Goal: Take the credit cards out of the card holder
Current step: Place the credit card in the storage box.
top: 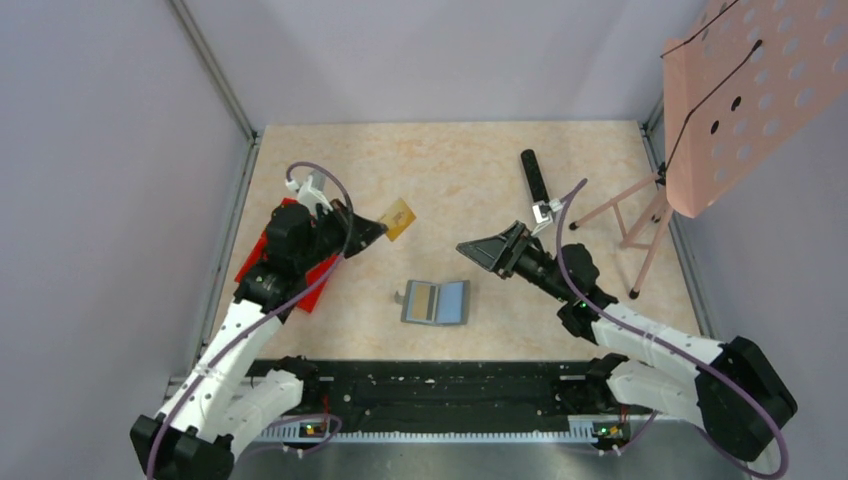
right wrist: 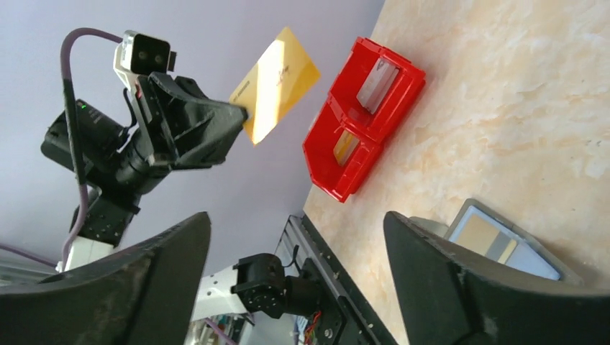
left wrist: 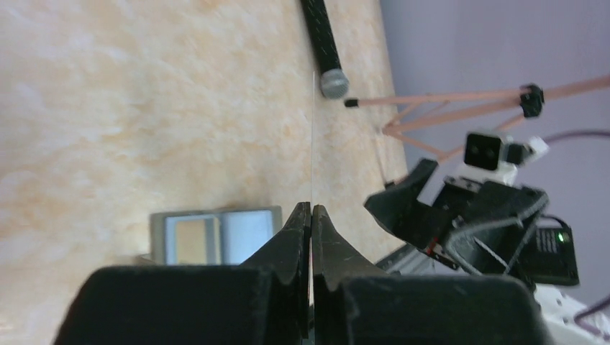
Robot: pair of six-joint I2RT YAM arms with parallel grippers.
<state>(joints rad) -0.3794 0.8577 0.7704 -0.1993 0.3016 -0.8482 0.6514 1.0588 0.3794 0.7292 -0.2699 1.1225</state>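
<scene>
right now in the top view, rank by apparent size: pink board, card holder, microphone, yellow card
1. pink board
2. card holder
3. microphone and yellow card: alike, card lifted nearer the camera

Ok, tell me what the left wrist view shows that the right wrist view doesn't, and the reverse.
Only the left wrist view: the black cylindrical microphone with a grey head, and the thin legs of the pink stand. Only the right wrist view: the red plastic two-compartment bin with cards inside, and the flat face of the yellow card pinched in the left jaws. Both: the open grey bifold card holder lying on the marbled beige tabletop.
</scene>
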